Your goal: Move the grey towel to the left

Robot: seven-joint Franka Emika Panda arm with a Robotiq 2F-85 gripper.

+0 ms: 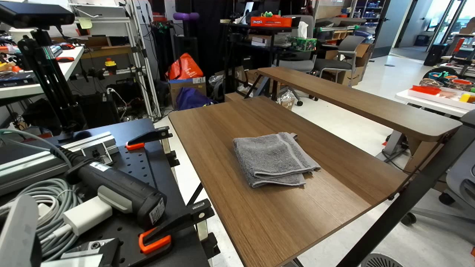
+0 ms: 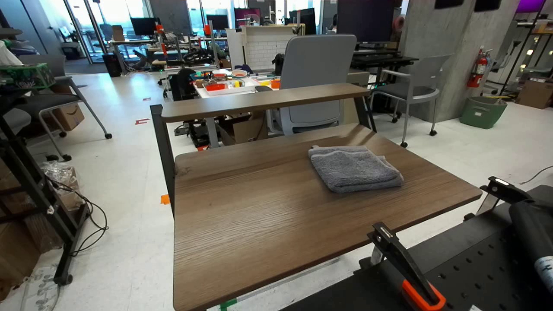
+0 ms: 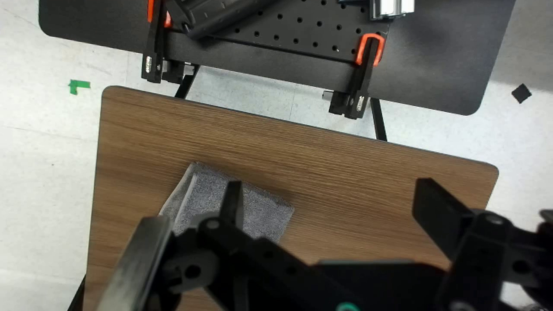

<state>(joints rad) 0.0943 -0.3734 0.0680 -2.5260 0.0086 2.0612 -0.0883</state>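
A folded grey towel (image 1: 274, 157) lies flat on the brown wooden table; it also shows in an exterior view (image 2: 354, 168). In the wrist view the towel (image 3: 263, 211) is at the lower left, partly hidden behind one finger and linkage of my gripper. My gripper (image 3: 329, 183) is open, with its fingers wide apart and nothing between them. It is above the table, with the left finger over the towel in the picture and the right finger over bare wood. The gripper does not show in either exterior view.
The wooden table (image 2: 242, 224) has a raised shelf (image 2: 268, 100) along one long side. A black bench (image 1: 137, 163) with orange-tipped clamps (image 1: 174, 226) stands beside the table across a narrow gap. A black tool (image 1: 115, 185) and coiled cables (image 1: 55, 196) lie on the bench.
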